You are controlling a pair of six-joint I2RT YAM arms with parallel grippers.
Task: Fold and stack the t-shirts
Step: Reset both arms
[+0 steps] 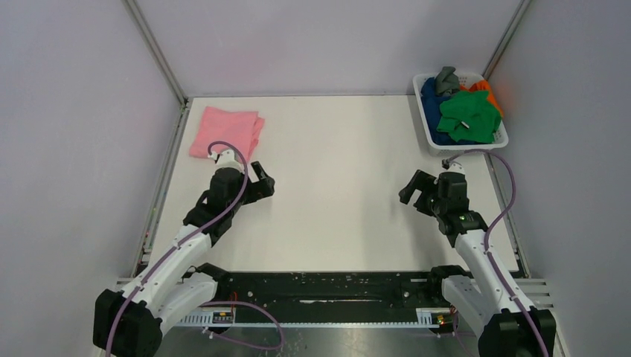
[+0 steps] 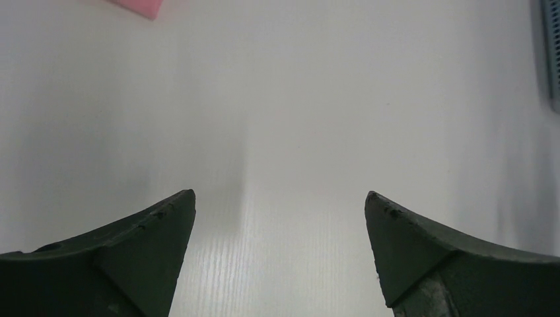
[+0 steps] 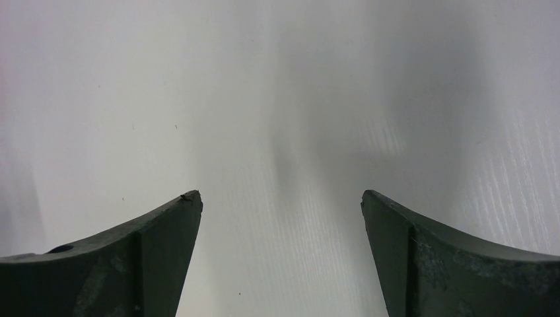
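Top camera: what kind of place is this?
Probably a robot lab booth, not a house: plain grey walls box in a white table, with left arm and right arm bolted on, and a white basket of t-shirts.

Folded light pink cloth t-shirt (image 1: pixel 227 132): one.
White slatted plastic basket (image 1: pixel 423 111): one.
Crumpled cloth shirts in the basket, four visible:
- green t-shirt (image 1: pixel 469 117), one
- dark blue t-shirt (image 1: pixel 431 93), one
- orange t-shirt (image 1: pixel 489 91), one
- grey t-shirt (image 1: pixel 446 76), one

Any shirts lying beneath these cannot be counted.
Shirts in sight altogether: five.
White flat table (image 1: pixel 335 149): one.
White-and-black jointed robot arms: two.
Dark two-finger grippers: two, the left gripper (image 1: pixel 266 181) and the right gripper (image 1: pixel 410 190).
Fingers: four in all.
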